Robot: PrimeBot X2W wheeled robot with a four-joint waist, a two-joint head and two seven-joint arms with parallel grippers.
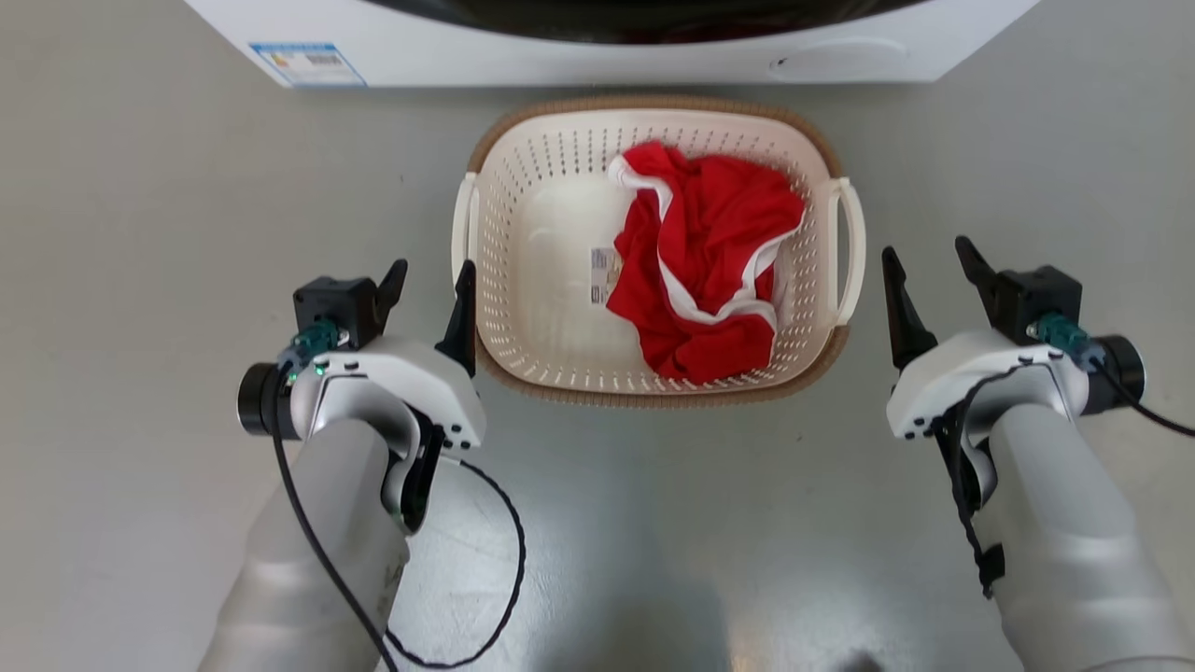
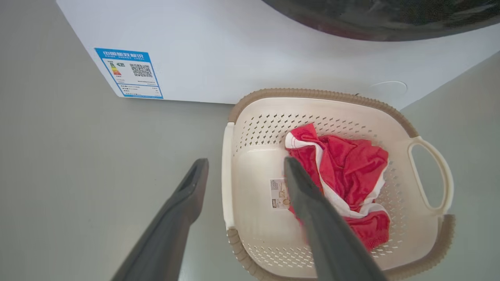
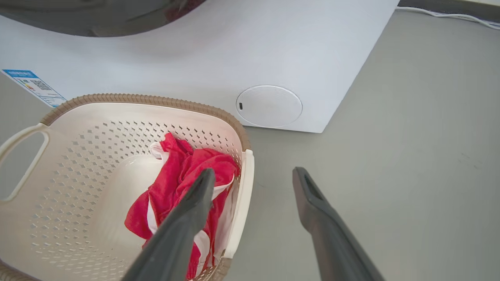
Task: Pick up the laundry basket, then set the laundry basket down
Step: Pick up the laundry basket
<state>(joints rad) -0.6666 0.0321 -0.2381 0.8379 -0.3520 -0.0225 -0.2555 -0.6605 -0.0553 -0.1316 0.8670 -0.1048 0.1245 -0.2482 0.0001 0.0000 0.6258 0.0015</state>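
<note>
The laundry basket [image 1: 644, 105], cream perforated plastic with a brown rim band, stands on the grey floor in front of the washing machine. A red garment with white trim [image 1: 709, 261] lies in its right half. My left gripper [image 1: 432, 271] is open beside the basket's left loop handle [image 1: 464, 224], its inner finger at the rim. My right gripper [image 1: 924, 250] is open just right of the right handle [image 1: 850, 247], apart from it. In the left wrist view the basket [image 2: 312, 93] has its near handle [image 2: 227, 171] between my open fingers [image 2: 246, 160]. The right wrist view shows the basket [image 3: 136, 98], with its handle [image 3: 244, 191] between the open fingers [image 3: 254, 171].
The white washing machine [image 1: 579, 47] with a dark door and a blue energy label [image 1: 306, 63] stands right behind the basket. A black cable [image 1: 504, 560] loops from my left arm. A white cord [image 3: 449, 17] lies on the floor past the machine's corner. Grey floor lies on both sides.
</note>
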